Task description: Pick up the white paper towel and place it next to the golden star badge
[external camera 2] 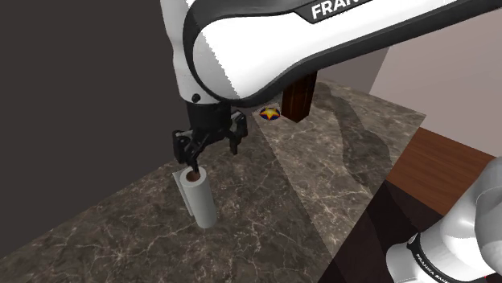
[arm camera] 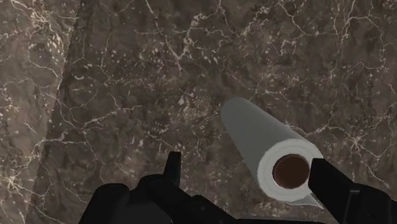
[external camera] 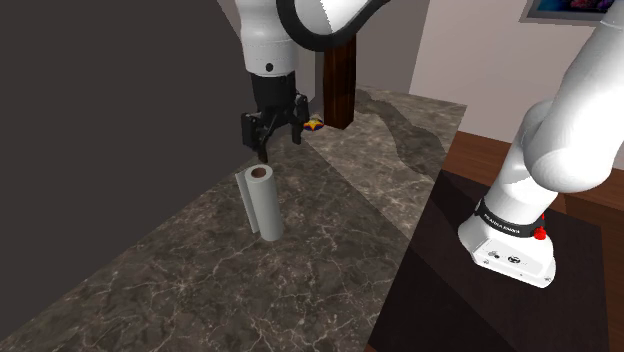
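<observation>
The paper towel roll (external camera: pixel 262 205) is pale grey-white, with a brown core at its top end. The desk (external camera: pixel 200 290) is dark brown-grey marble, crossed by thin pale veins. The star badge (external camera 2: pixel 269 114) is a golden yellow star on a dark blue ground. The gripper (external camera: pixel 280 143) is all black. The arm (external camera: pixel 560 140) is white with dark joint rings, a black band and a small red button (external camera: pixel 540 233) at its base. The upright block (external camera: pixel 338 85) behind the badge is dark reddish-brown. The stand (external camera: pixel 440 290) is near-black brown.
</observation>
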Robot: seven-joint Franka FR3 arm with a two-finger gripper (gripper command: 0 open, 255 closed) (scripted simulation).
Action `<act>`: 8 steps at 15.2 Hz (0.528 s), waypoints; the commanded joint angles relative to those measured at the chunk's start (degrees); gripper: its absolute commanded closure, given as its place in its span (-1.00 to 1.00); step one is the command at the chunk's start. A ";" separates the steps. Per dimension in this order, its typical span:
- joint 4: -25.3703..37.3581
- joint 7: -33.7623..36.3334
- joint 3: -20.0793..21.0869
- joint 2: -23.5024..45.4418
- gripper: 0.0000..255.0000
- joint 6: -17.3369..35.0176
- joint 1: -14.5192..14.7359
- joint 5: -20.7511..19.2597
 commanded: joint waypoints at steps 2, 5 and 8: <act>4.27 3.77 1.83 6.50 -1.00 0.95 1.60 -2.46; 5.44 5.12 2.21 9.05 -1.00 1.80 2.44 -3.53; 4.03 5.44 2.20 9.90 -1.00 3.97 2.61 -3.98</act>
